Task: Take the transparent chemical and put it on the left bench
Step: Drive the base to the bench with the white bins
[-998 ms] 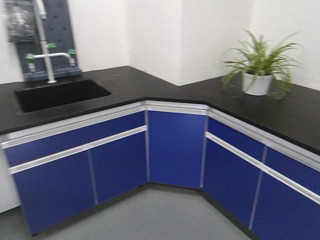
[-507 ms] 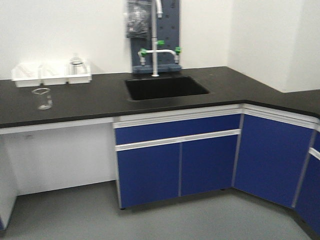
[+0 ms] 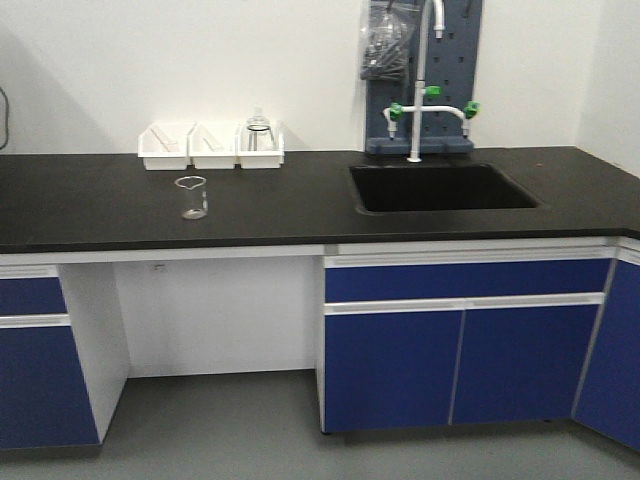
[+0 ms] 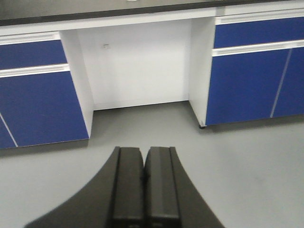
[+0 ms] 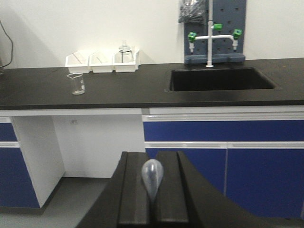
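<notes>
Black bench [image 3: 90,205] is running wall to wall in the front view. The transparent chemical [image 3: 192,197], a single small clear beaker, is standing upright on it, well left of the sunken sink [image 3: 440,188] and just in front of three white trays [image 3: 212,150] lined up against the wall. One glass vessel [image 3: 259,128] is sitting in the rightmost tray, too blurry to identify. One white tap [image 3: 416,110] with three green knobs [image 3: 396,109] is rising behind the sink. The left wrist view is only getting grey floor [image 4: 237,156], blue cabinet fronts [image 4: 33,104] and the bench edge cropped along the top. There the left gripper [image 4: 144,152] is pressing its jaws fully together and holding nothing. The right wrist view is seeing the beaker on the bench too, plus the right gripper [image 5: 153,159] clamping on a rounded silvery-grey tip. That's possibly a spoon or spatula, but I honestly can't tell, since its lower end is disappearing between the pads.
</notes>
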`<state>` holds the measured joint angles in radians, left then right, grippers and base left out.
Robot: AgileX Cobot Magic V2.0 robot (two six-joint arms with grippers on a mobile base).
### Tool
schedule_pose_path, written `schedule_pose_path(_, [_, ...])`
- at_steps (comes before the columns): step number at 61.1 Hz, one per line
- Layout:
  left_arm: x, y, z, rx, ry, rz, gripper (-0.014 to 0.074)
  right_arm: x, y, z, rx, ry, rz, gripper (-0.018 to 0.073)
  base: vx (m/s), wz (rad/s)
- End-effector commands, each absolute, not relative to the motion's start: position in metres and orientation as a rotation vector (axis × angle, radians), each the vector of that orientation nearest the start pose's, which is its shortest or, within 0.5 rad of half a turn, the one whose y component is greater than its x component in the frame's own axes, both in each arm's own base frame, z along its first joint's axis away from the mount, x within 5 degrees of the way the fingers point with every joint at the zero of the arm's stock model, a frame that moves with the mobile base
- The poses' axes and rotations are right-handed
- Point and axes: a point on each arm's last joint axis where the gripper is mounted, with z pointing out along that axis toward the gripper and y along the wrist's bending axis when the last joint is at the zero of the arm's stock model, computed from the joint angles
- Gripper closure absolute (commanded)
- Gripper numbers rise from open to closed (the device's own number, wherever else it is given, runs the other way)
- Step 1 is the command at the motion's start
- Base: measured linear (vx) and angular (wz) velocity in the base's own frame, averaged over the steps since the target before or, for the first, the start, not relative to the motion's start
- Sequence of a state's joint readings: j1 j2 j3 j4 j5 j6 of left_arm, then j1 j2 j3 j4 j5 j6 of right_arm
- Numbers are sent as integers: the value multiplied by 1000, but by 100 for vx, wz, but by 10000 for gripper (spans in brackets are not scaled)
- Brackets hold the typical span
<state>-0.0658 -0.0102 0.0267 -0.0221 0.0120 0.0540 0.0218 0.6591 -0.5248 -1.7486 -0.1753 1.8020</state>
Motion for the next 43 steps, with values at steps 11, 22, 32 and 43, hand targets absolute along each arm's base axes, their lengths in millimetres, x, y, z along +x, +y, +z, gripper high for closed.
schedule_pose_path(11, [55,-4,206,64,1429,-35,600,141,15,340,-116,1614,137,562,29,25])
schedule_pose_path(22, [55,-4,206,64,1429,-35,600,141,15,340,-116,1614,137,562,35,22])
schedule_pose_path(32, [55,-4,206,64,1429,-35,600,141,15,340,-116,1614,137,562,38,25])
schedule_pose_path(43, [55,-4,206,64,1429,-35,600,141,15,340,-116,1614,137,562,41,28])
